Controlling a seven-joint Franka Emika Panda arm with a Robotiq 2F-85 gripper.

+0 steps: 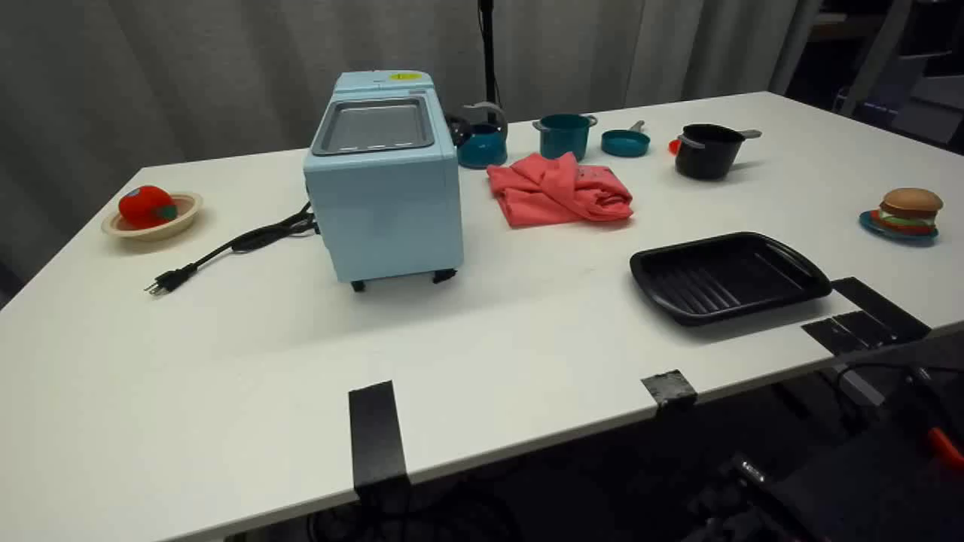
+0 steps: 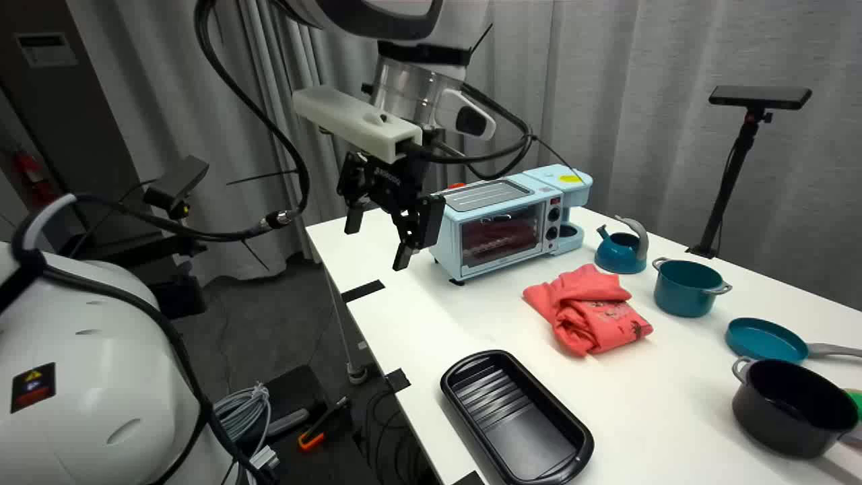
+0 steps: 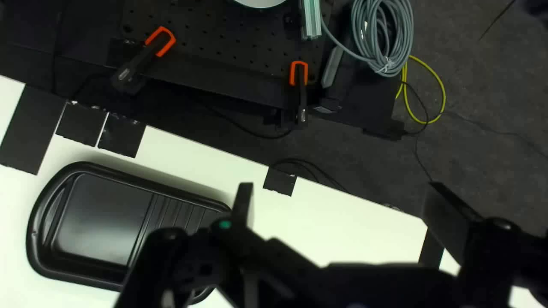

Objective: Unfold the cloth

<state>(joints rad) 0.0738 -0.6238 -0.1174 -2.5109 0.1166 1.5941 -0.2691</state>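
Red-pink cloth lies on the table in a loose, folded-over heap, some printed pattern showing on one part. Robot arm is up in the air by the table edge, fingers spread wide, well apart from the cloth. Light-blue toaster oven stands near the cloth, metal tray on top. In an exterior view, teal kettle and teal pot sit upright just behind the cloth, then teal frying pan and black saucepan further along. Black baking pan lies flat near the table edge, partly hidden behind the fingers in the wrist view. Burger sits on a small teal plate, well apart from the rest. On the other side of the toaster oven, red round thing rests in a beige bowl; black power cord lies between bowl and oven. Black tape stuck down along the table edge. Wrist view also gets two orange-tipped clamps and a coil of grey cable beyond the table.
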